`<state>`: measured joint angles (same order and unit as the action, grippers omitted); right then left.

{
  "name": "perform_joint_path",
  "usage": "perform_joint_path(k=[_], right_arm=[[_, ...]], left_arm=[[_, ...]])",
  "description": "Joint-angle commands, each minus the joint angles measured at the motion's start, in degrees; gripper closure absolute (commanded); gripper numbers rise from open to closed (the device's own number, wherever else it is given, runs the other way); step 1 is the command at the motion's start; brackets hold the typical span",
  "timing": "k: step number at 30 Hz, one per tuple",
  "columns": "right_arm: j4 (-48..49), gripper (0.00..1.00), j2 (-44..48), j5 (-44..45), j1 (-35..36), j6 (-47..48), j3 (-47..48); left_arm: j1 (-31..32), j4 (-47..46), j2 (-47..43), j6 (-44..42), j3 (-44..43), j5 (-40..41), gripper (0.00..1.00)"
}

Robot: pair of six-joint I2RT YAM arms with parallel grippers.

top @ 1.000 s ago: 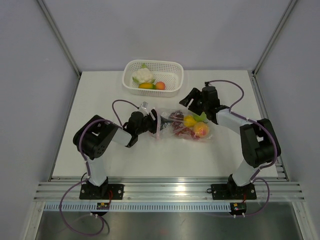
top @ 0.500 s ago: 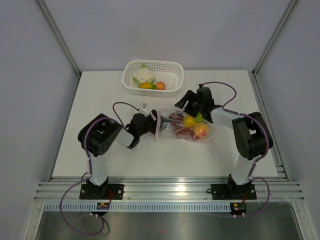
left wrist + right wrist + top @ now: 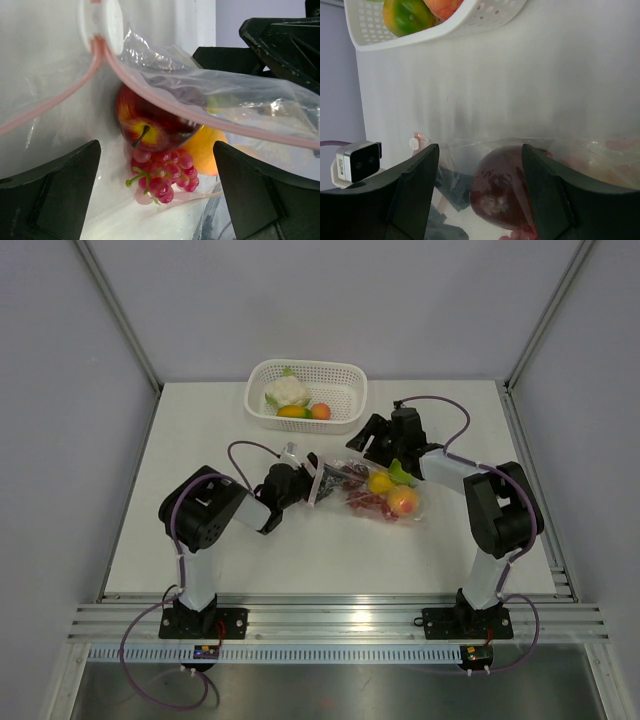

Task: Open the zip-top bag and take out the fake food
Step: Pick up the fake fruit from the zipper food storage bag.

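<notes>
**Bag mouth parted; the fake food is yet to be taken out**

The zip-top bag [image 3: 365, 490] lies on its side at the middle of the table [image 3: 200, 420], its pink zip strip parted at the left end. Most of the fake food [image 3: 385, 495] is seen inside it: a red apple [image 3: 145, 125], grapes [image 3: 162, 175] and yellow and orange pieces behind. The left gripper [image 3: 156, 144] is set at the mouth with jaws spread wide and nothing grasped. The right gripper [image 3: 480, 147] is held over the bag's far edge, jaws apart, nothing clamped. A cauliflower [image 3: 288, 390] and two other pieces are already in the basket [image 3: 345, 375]. The removal step is judged to be in hand. Next, both left jaws are likely to be slid deeper into the opening and closed on the apple without the film being pinched.
</notes>
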<state>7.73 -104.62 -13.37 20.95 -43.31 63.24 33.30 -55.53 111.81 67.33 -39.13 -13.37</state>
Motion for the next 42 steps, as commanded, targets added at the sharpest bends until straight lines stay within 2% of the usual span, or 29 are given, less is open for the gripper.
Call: perform_joint_path(k=[1, 8, 14, 18, 26, 35, 42], right_arm=[[-0.52, 0.26, -0.06, -2.71, 0.50, 2.61, 2.67], [-5.52, 0.25, -1.82, -5.88, 0.58, 6.12, 6.19], [-11.59, 0.24, -0.59, -0.97, 0.50, 8.59, 6.80], [-15.28, 0.24, -2.43, -2.54, 0.50, 8.50, 8.65], [-15.20, 0.22, -3.48, -7.19, 0.50, 8.77, 9.09], [-12.39, 0.21, -5.33, -13.62, 0.50, 8.77, 9.97], [-12.56, 0.21, -4.98, -13.09, 0.50, 8.59, 9.79]], left_arm=[[0.19, -1.08, -1.51, -2.02, -3.05, 0.71, 0.01], [0.28, 2.09, -0.36, -3.96, -6.13, -0.96, 0.01], [0.28, 2.71, 1.04, -3.52, -7.45, -1.58, 0.01], [0.28, 3.49, 2.09, -3.78, -8.67, -2.01, 0.01], [0.19, 3.23, 6.40, -2.12, -11.92, -4.21, 0.04], [0.10, 5.08, 7.28, -2.20, -13.95, -4.48, 0.04], [0.19, 4.56, 7.37, -1.68, -13.08, -5.53, 0.12]])
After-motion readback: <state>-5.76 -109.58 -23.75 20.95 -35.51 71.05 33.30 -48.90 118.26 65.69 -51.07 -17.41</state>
